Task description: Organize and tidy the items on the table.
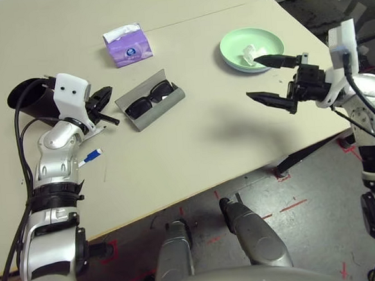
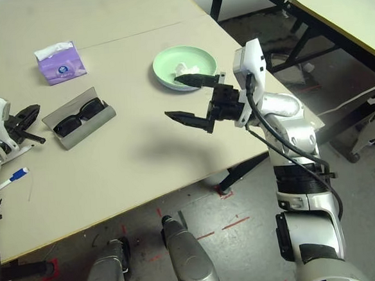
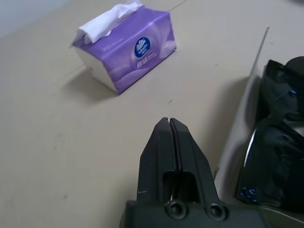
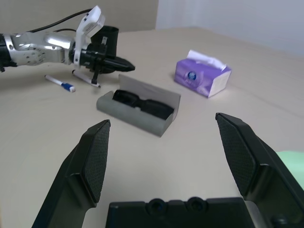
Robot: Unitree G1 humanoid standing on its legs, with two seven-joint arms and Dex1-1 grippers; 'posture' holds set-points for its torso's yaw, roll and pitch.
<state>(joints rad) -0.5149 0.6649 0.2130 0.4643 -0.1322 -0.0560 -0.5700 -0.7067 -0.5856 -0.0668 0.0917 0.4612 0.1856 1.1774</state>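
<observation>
Grey glasses case (image 1: 151,103) lies open mid-table with the black sunglasses (image 1: 148,98) inside. My left gripper (image 1: 106,107), fingers pressed together and empty, hovers just beside it. My right gripper (image 1: 272,80), spread wide and empty, hangs near the green plate (image 1: 267,40) holding the crumpled tissue (image 1: 251,54).

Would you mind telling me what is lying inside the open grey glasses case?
The black sunglasses lie folded inside the grey glasses case, whose lid stands open. Their lenses cover the case floor beneath them, so whether anything lies under them cannot be seen.
</observation>
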